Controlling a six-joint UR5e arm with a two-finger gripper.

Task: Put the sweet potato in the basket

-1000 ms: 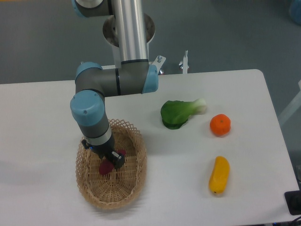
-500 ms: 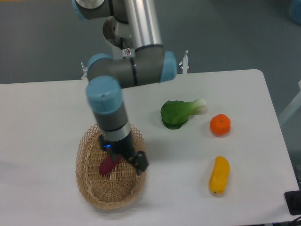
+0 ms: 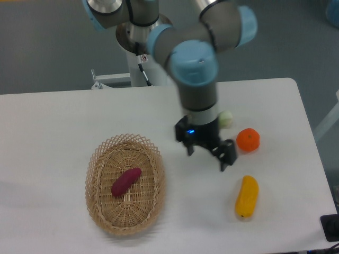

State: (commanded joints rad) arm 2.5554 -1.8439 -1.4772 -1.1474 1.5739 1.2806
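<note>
The dark magenta sweet potato (image 3: 126, 181) lies inside the oval tan wicker basket (image 3: 98, 199) at the front left of the table. My gripper (image 3: 208, 155) is well to the right of the basket, raised above the table, with its two fingers spread apart and nothing between them. It hangs just in front of the green vegetable, which the arm mostly hides.
A round orange fruit (image 3: 248, 140) sits right of the gripper. A yellow-orange oblong vegetable (image 3: 247, 197) lies at the front right. The pale stem end of the green vegetable (image 3: 226, 118) shows behind the wrist. The table's right edge is near these.
The gripper let go of the sweet potato in the basket, rose and swung right across the table to above the green vegetable. The sweet potato stays in the basket.
</note>
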